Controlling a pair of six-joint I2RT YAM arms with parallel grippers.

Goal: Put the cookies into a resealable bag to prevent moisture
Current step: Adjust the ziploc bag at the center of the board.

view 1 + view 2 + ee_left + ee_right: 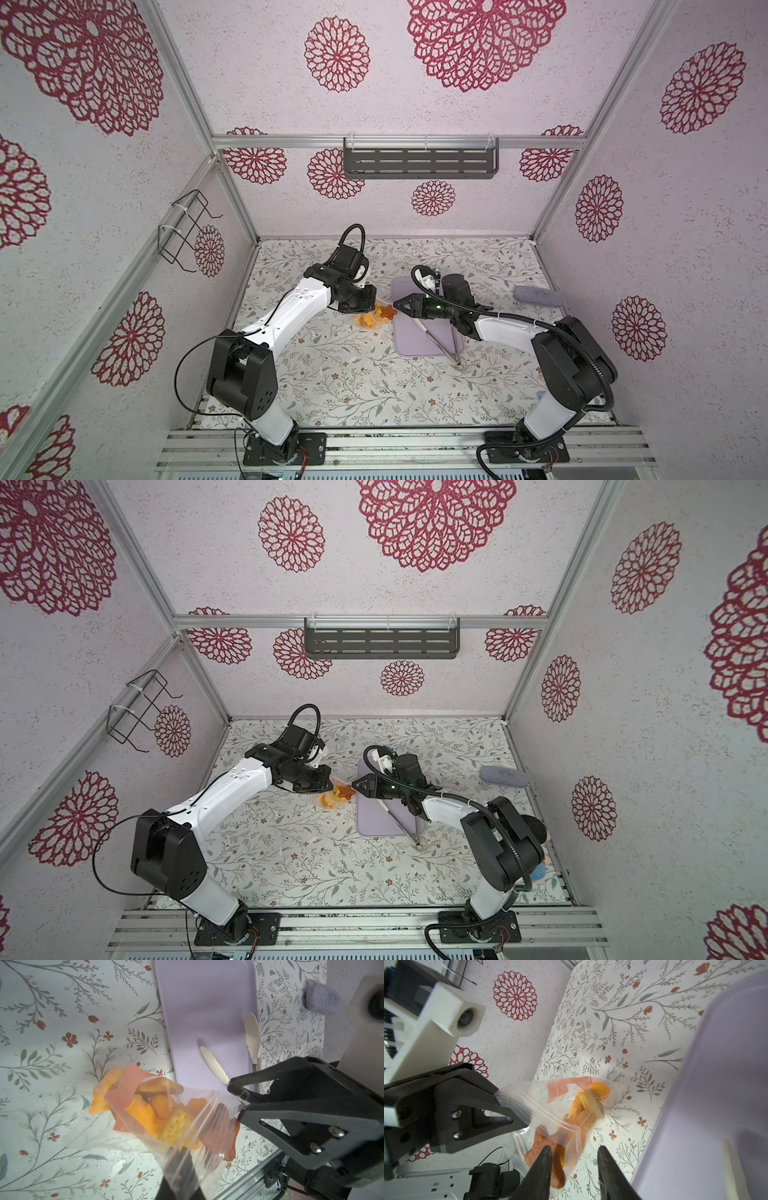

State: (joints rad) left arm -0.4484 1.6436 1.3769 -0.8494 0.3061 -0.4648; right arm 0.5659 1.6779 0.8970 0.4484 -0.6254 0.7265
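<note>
I have the resealable bag (209, 1109) just beside the lavender tray (409, 336), off the long edge that faces the left arm, with the cookies (143, 1113) heaped inside it. My left pincer (519, 1121) is clamped on the bag's zip strip. My right pincer (574, 1148) reaches across the tray toward the same mouth with its fingers apart, one on either side of the plastic and not pressed together. Both top views give me only an orange smear with a brown star (384, 311) uppermost. The right wrist view shows the left pincer's bite on the strip. The left wrist view shows a square yellow cracker among the cookies and the white tips of the tongs (252, 1030) lying on the tray. Whether the bag's lower end touches the bench (332, 374), I cannot tell.
</note>
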